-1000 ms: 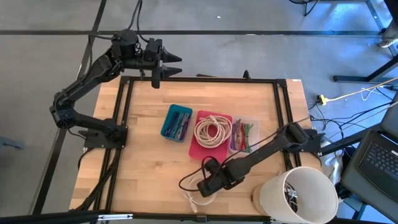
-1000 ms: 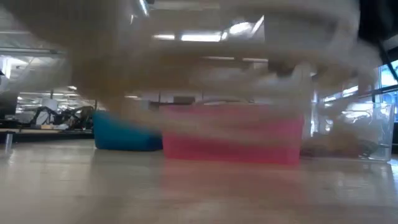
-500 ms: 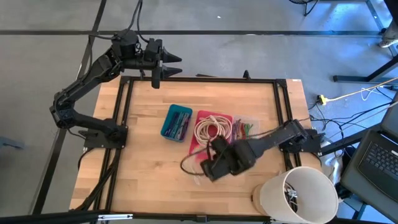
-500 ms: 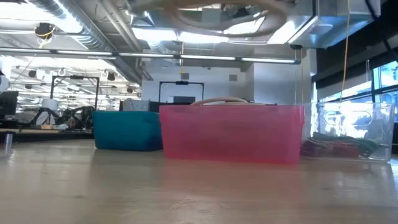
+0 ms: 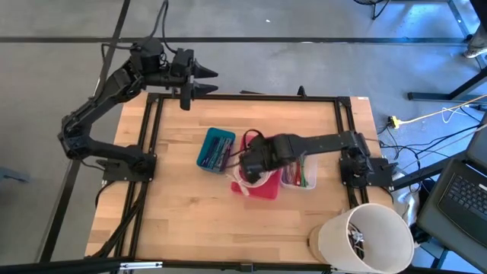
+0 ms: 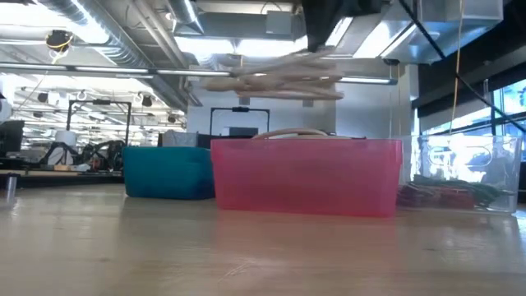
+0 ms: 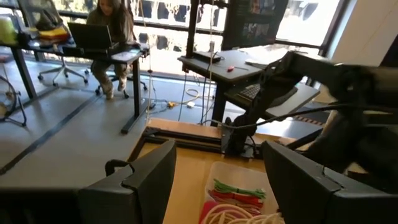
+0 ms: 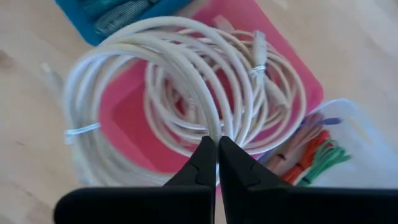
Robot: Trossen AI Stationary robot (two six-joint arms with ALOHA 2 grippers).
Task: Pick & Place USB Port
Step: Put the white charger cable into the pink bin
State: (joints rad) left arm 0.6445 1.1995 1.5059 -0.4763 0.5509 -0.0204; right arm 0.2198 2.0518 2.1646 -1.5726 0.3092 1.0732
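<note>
Right gripper poised above the pink bin, fingers pinched together on a strand of a coiled white cable, the loops hanging from the pinch point. Seen from overhead as a dark wrist stretched across the middle of the table from the right edge, covering most of the pink bin. Seen from table height as pale loops hanging in the air above the bin's rim, clear of it, with more white cable just showing over that rim. Second white coil lying inside the pink bin beneath the held one, its plug ends turned toward the far wall; connector type not readable at this sharpness, possibly USB. Blue bin just beside the pink one on its left, holding a tangle of bluish cables. Clear bin just beside it on the right, holding red, orange, purple and green ties or leads. Left gripper parked off the back left corner of the table, jaws standing apart with nothing between them, looking across the bench toward the clear bin. White bucket at the front right corner, on the wooden top. Person seated at a desk with a laptop in the room behind. No brand marks, labels or legible writing on the bins, cables or arms.
</note>
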